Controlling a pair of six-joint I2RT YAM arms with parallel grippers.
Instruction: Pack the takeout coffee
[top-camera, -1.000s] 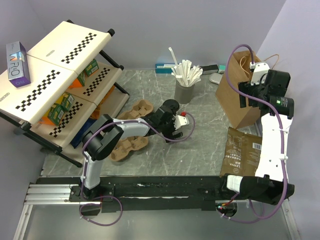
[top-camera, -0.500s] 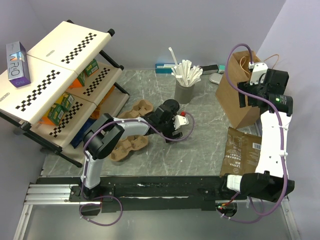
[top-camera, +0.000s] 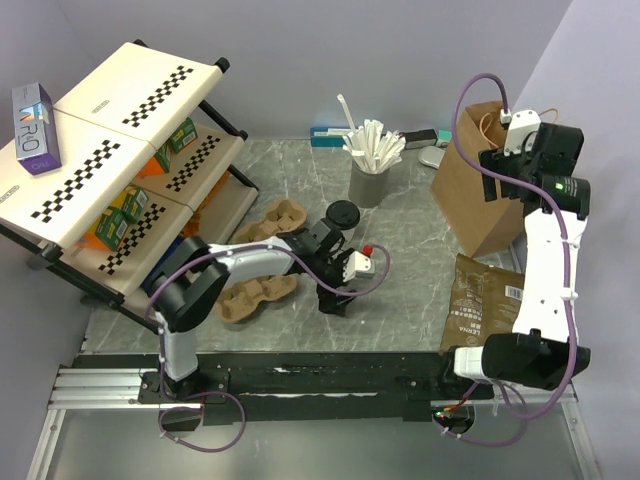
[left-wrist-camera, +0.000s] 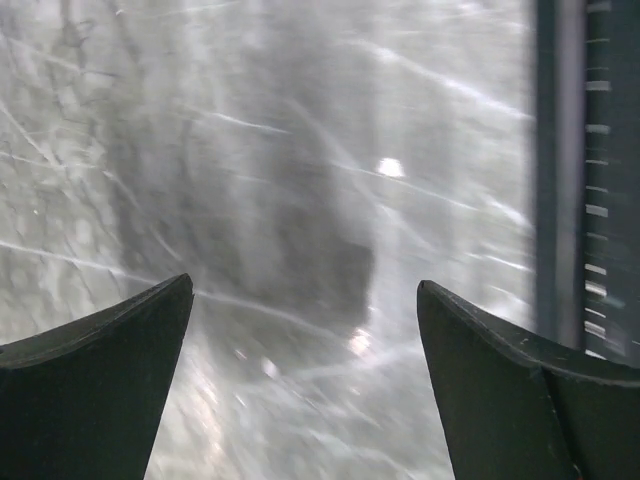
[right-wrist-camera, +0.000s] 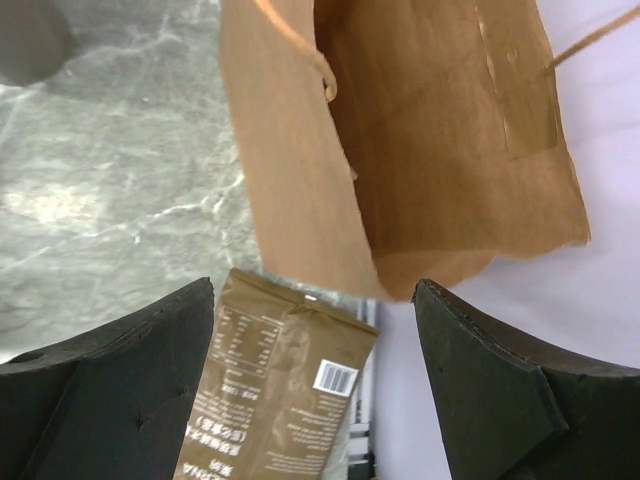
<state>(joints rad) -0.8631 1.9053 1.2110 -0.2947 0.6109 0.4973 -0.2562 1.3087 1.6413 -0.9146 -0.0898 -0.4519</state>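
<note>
Left gripper (top-camera: 334, 298): fingers spread wide, nothing between them. Points down at marble table (left-wrist-camera: 300, 150); wrist view blurred.
Takeout coffee (top-camera: 343, 213): black-lidded, upright on table, beyond left gripper on side away from arm bases, beside left wrist, clear of fingers.
Pulp carrier (top-camera: 262, 290): left of left gripper, apart.
Right gripper (right-wrist-camera: 312, 290): fingers spread wide, empty, hangs beside upper part of brown paper bag (right-wrist-camera: 440, 130).
Brown pouch (right-wrist-camera: 280, 400): flat on table below right gripper, beside bag on arm-base side.
</note>
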